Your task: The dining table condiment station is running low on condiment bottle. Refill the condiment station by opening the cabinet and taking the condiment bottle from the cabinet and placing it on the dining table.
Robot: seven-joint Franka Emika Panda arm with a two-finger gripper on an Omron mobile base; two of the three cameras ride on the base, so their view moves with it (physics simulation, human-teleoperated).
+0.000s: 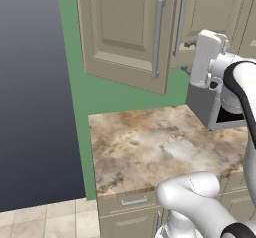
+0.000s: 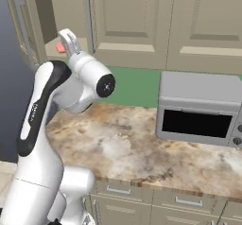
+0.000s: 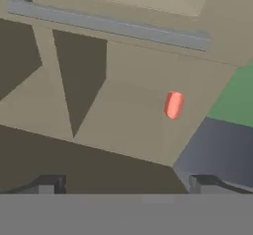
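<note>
Beige cabinet [image 1: 125, 32] is standing with its door swung open, a pink oval lump [image 3: 173, 104] is lying on its inside shelf [image 3: 123, 125], the tool [image 3: 126, 184] is hovering before it with jaws spread wide, holding nothing, above the marble bench [image 2: 142, 148] beside a grey microwave [image 2: 201, 108].

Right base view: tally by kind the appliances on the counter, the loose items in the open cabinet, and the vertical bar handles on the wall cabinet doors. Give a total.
Microwave: 1
Pink lump: 1
Vertical silver bar handles: 2
Total: 4
</note>
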